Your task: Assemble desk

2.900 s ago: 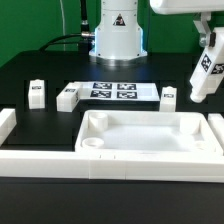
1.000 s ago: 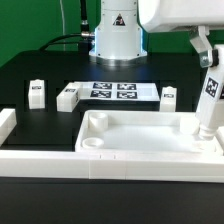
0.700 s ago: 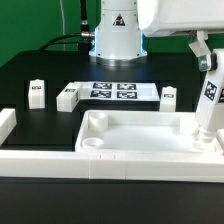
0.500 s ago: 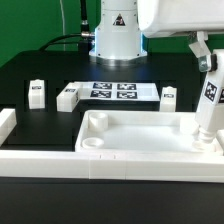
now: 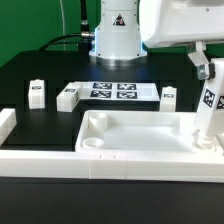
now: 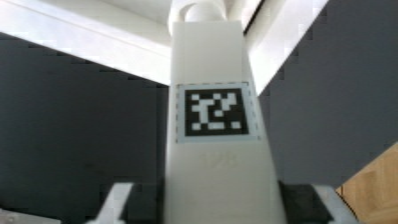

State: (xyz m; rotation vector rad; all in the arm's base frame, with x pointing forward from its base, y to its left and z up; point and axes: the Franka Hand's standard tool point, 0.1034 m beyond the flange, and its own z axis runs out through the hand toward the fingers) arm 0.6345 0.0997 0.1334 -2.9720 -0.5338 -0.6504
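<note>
In the exterior view, the wall (image 5: 6, 125) starts at the far left and runs along the front edge. Just behind it on the black table (image 5: 40, 70) lies the left leg (image 5: 37, 93). The second leg (image 5: 68, 97) lies on its side next to it, beside the marker board (image 5: 113, 90). The robot base (image 5: 117, 35) rises behind that board. The tabletop (image 5: 140, 138) sits in the middle against the front wall, rim up, with round sockets (image 5: 92, 143) showing at its left corners. The third leg (image 5: 169, 96) lies just past the board's right end, behind the tabletop.

At the far right the claw (image 5: 207, 78) grips the held leg (image 5: 207, 112) near its top. The leg is almost upright, leaning a little, with its lower end down at the tabletop's right corner. I cannot tell whether it sits in a socket there.

The wrist view looks down the held leg (image 6: 214, 110), tag facing the camera, with the fingers (image 6: 121, 205) of the claw (image 6: 214, 198) pressed on either side of it.
</note>
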